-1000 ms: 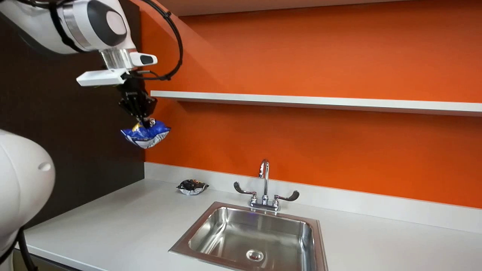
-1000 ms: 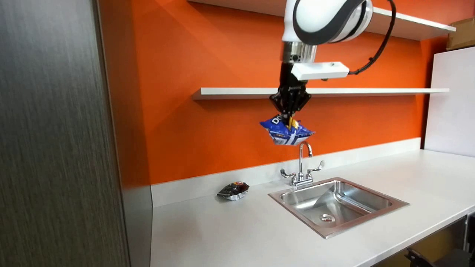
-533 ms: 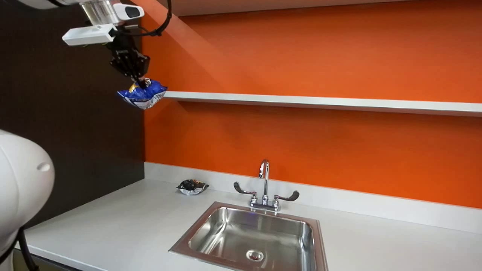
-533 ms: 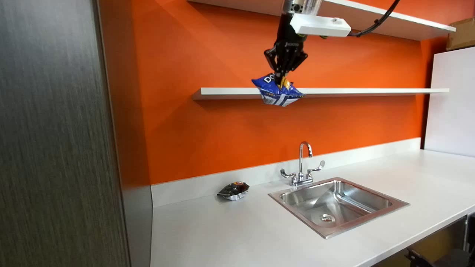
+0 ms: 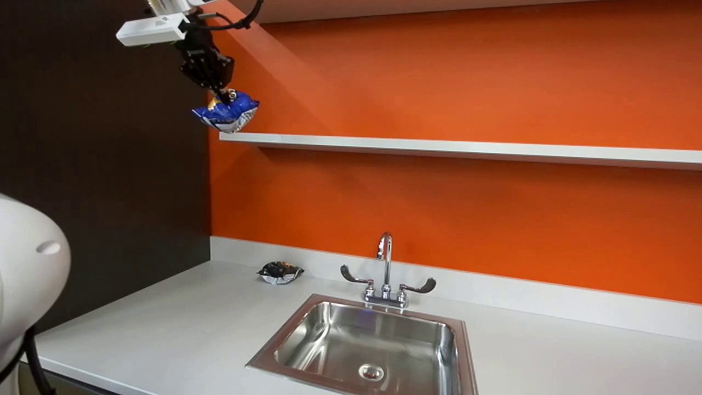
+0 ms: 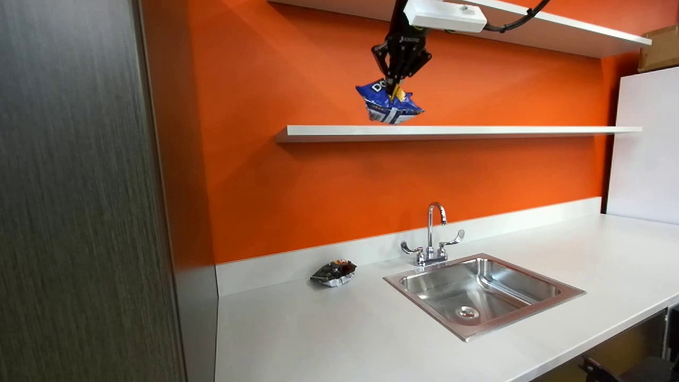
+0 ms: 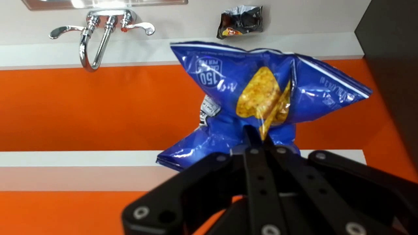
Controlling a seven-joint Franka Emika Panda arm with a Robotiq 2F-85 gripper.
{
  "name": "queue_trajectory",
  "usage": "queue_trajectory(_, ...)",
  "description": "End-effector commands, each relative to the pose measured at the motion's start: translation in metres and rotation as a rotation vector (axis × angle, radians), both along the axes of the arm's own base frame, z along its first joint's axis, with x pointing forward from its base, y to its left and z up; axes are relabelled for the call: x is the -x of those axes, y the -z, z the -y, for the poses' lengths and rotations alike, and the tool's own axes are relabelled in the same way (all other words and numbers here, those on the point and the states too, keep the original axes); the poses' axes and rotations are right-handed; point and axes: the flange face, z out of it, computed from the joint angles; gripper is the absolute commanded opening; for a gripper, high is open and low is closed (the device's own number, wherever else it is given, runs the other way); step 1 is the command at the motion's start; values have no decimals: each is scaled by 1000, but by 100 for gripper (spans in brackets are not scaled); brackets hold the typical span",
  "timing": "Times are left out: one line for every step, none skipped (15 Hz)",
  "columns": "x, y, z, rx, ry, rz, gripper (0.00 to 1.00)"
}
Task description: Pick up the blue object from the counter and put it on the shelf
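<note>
A blue chip bag hangs in my gripper, also seen in an exterior view as the bag and gripper. In the wrist view the gripper is shut on the bag, pinching a fold at its middle; the ends spread out on both sides. The white shelf runs along the orange wall; it also shows in an exterior view and the wrist view. In both exterior views the bag's lower edge appears about level with or just above the shelf's front edge. Its depth from the shelf is unclear.
A dark chip bag lies on the counter near the backsplash. A steel sink with a faucet is set in the counter. An upper shelf overhangs. A dark side panel stands beside the arm.
The gripper has risen with the blue bag from below the shelf's level to about its edge or above. In the last half second it also shifted sideways. The dark bag has not moved.
</note>
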Motion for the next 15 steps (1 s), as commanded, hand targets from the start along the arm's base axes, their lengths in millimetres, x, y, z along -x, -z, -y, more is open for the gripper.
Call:
queue_trajectory(-46,-16,-6,14,22,52,0)
queue_trajectory(-57,-18,-8,16,22,68,0)
queue_trajectory(-66,-20,-11,20,22,82,0)
queue_trajectory(-78,-20,-13,24,21,97,0)
queue_trajectory(-89,-21,-14,25,23,105,0)
queue_trajectory(-99,-21,-15,27,26,112,0)
queue_trajectory(-110,-21,-15,29,29,117,0)
queue_trajectory(-119,-21,-15,29,35,120,0)
queue_trajectory(-128,-23,-15,29,42,126,0)
queue_trajectory(-138,-25,-15,31,47,131,0)
queue_trajectory(-146,-27,-14,34,57,140,0)
queue_trajectory(-154,-29,-15,38,62,147,0)
queue_trajectory(-163,-31,-14,41,71,155,0)
queue_trajectory(-171,-32,-14,43,79,160,0)
queue_trajectory(-178,-33,-14,46,86,166,0)
